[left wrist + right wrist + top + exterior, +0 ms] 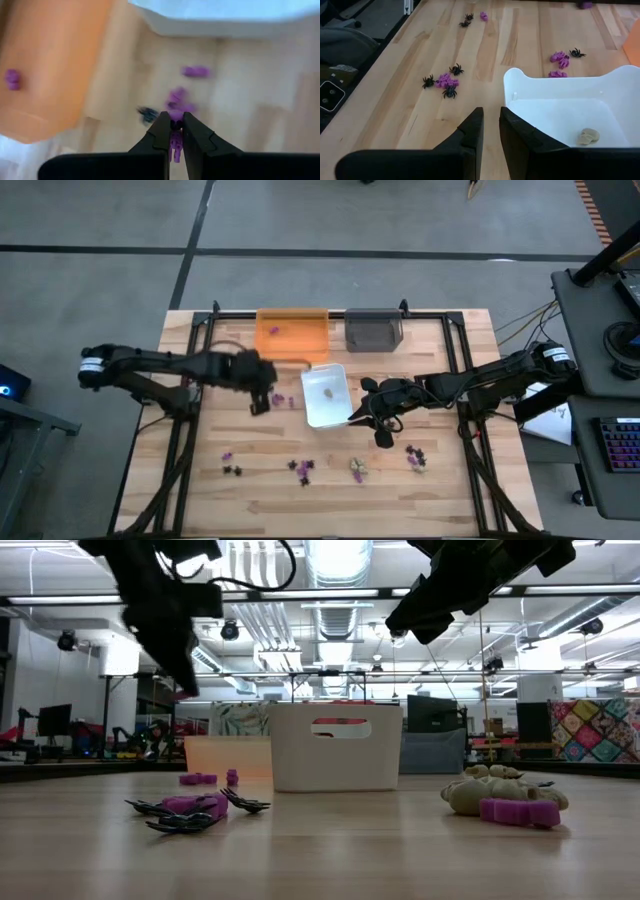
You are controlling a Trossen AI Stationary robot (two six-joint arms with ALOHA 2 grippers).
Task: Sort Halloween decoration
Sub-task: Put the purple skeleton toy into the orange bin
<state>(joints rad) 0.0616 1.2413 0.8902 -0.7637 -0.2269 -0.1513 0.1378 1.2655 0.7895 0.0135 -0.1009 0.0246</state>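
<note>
The Halloween decoration is many tiny purple, black and beige pieces scattered on the wooden table (200,500), such as a mixed cluster (300,468). A few purple ones (177,100) and a black spider (146,114) lie below my left gripper (173,120). That gripper (260,402) hangs between the orange tray (291,335) and the white tray (325,395), shut on a purple piece (175,142). My right gripper (491,127) waits at the white tray's right side (380,425). Its fingers stand a little apart with nothing between them. My left gripper pinches a small purple piece (175,145) between its two fingers, which slant down from above. The piece sits in the narrow gap between them, lifted clear of the table.
A purple piece (273,330) lies in the orange tray and a beige one (590,136) in the white tray (560,100). A grey tray (374,330) stands at the back. More loose pieces lie along the near half (415,457), (358,468).
</note>
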